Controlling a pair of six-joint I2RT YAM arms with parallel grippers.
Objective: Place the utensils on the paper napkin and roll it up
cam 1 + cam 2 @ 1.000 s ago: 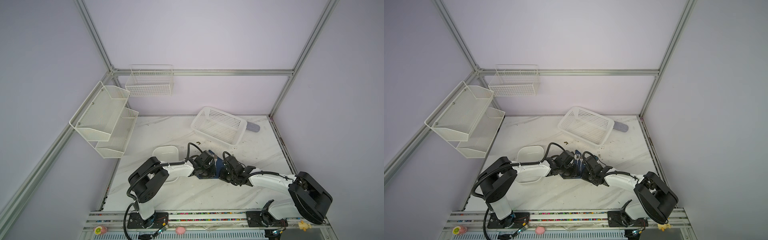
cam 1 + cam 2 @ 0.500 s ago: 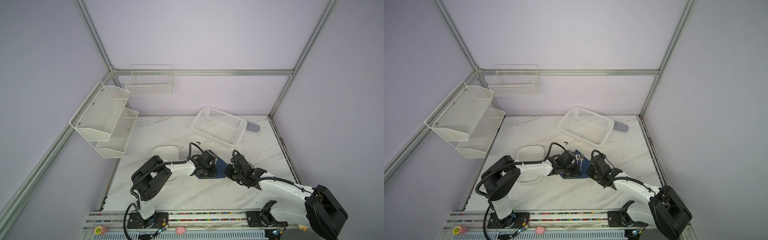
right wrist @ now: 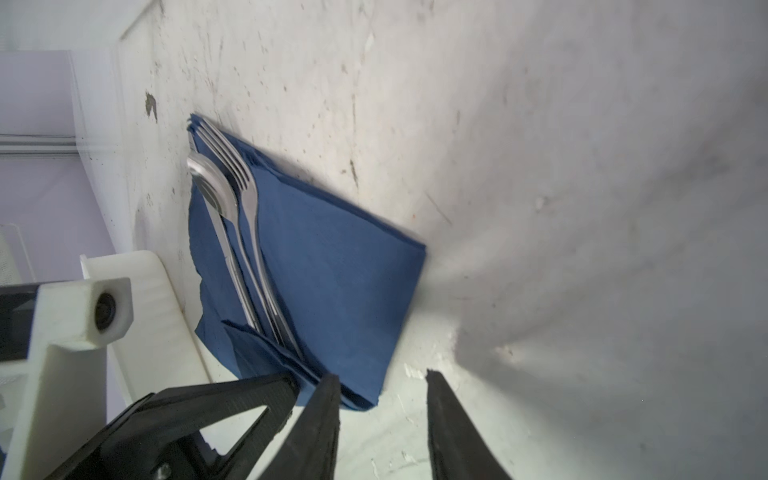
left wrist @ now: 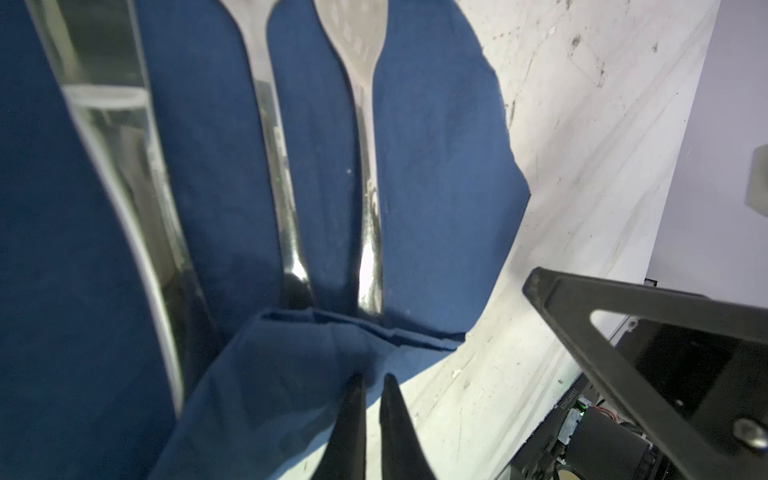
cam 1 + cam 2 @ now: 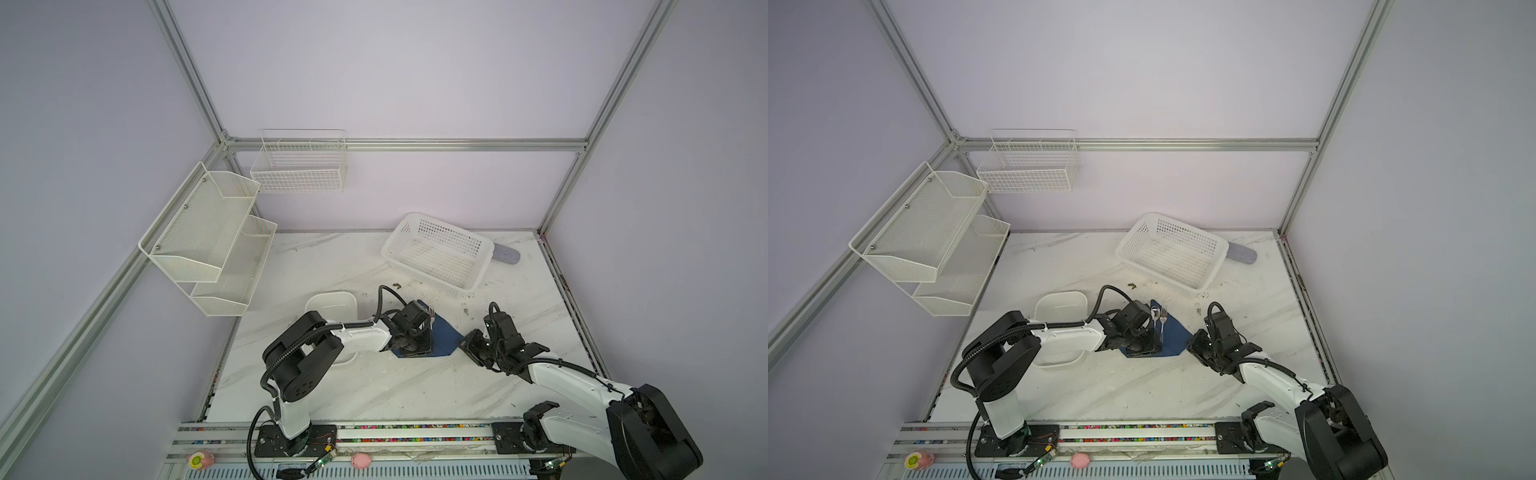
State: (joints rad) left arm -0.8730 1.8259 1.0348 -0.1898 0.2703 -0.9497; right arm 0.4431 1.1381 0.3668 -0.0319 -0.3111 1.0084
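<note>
Fork [image 3: 248, 198] and spoon [image 3: 211, 186] lie on blue napkin [image 3: 336, 274].

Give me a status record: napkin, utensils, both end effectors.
napkin: navy-blue square paper napkin on the white marble table, one corner folded over the handle ends
utensils: silver metal fork and silver metal spoon side by side on the napkin; wider silver piece beside them, probably the knife
left end effector: shut, pressing down the folded corner
right end effector: open, empty, beside the napkin's edge
roll: only that corner turned over
</note>
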